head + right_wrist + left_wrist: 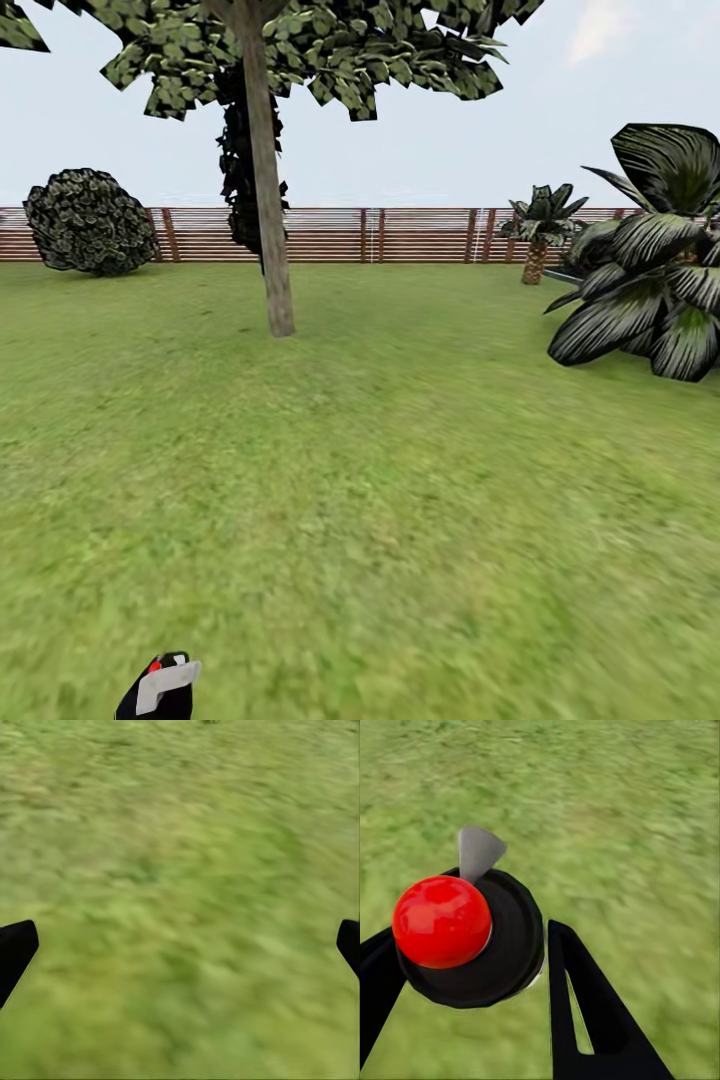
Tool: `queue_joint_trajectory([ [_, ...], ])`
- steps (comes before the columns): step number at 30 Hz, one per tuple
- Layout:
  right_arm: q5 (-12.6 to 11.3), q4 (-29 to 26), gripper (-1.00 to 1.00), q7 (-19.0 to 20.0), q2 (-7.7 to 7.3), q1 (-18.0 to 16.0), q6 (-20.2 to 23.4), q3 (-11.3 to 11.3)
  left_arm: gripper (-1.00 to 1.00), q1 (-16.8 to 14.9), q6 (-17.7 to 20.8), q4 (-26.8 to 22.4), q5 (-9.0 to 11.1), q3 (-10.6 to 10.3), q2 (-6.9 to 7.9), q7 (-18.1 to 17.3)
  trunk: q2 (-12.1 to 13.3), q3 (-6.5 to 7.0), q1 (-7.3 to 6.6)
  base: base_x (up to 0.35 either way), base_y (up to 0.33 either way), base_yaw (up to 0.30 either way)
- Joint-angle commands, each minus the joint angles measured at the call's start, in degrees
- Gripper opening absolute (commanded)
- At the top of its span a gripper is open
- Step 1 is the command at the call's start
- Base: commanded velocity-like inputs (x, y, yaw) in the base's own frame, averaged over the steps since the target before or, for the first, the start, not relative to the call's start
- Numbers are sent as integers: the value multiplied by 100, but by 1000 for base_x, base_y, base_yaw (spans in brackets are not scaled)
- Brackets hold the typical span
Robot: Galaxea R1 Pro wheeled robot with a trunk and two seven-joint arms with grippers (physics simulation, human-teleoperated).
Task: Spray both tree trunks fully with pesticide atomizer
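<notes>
So the pesticide atomizer (465, 937) is up off the lawn (400, 500), sitting between the left gripper (472, 967) jaws, which are clamped on its black body. From the left wrist view you mostly get the round black top with a shiny red knob and a grey nozzle piece sticking out behind it; the rest of the bottle is hidden underneath. In the head view only the top of it pokes in at the bottom edge, left of centre, cut off by the frame.

The right gripper (180, 945) has its jaws wide apart, just two black tips at the edges of the wrist view with blurry grass between them.

Ahead, one tree (262, 160) stands well away on the grass, its tree trunk (272, 260) bare and straight, canopy cropped at the top. Too far to tell if there are any specks on it. Behind it runs the slatted wooden fence (420, 235), with a round bush (90, 220) to the left, a small palm (540, 235) and a big striped-leaf plant (650, 260) cut off at right.
</notes>
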Motion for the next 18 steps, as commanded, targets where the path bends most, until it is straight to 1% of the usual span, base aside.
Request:
queue_joint_trajectory([
  [1,-15,4,100,10,1,-3,-16,-9,-100,-4,-19,4,-24,3,0,21,-2,-6,2,340,0,0],
  [18,-16,4,100,10,4,-4,-15,-10,-100,-4,-17,4,-24,3,-5,21,-2,-6,2,340,0,0],
])
